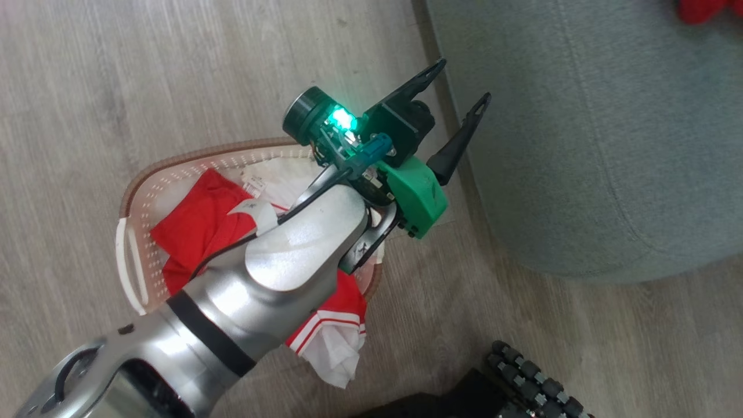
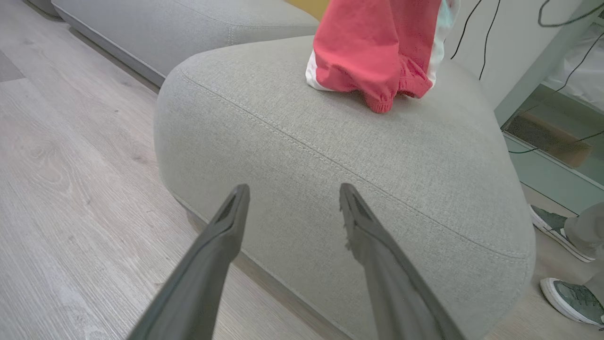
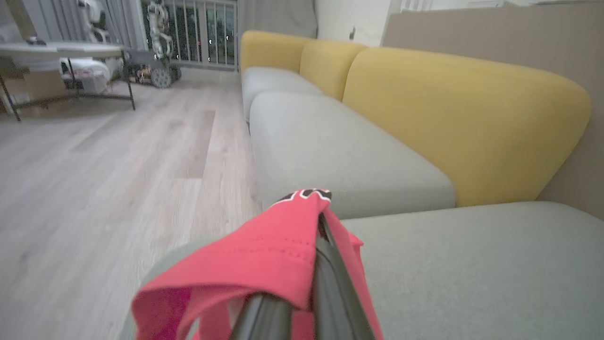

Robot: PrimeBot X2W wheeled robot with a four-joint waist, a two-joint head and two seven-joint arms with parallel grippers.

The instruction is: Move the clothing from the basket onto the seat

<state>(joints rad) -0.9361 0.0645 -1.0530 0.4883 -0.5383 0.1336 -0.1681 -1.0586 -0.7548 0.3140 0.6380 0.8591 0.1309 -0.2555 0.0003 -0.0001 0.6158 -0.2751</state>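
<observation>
Left pincer (image 1: 463,80) gapes empty beside 1 seat (image 1: 580,145), right pincer (image 3: 322,222) clamps 1 red garment (image 3: 264,264).

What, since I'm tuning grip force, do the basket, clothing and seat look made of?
The basket: likely rigid plastic, cream, semi-matte; rows of moulded holes. The clothing: thin synthetic-looking sports fabric, red; it creases and hangs limp. The seat: matte woven upholstery, grey; visible weave, stitched seam.

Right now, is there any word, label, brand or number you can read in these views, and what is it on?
No text can be read.
Too small to read: white label on the clothing in the basket.
Folded over, unreadable: black-and-white print on the red garment in the right gripper.
</observation>
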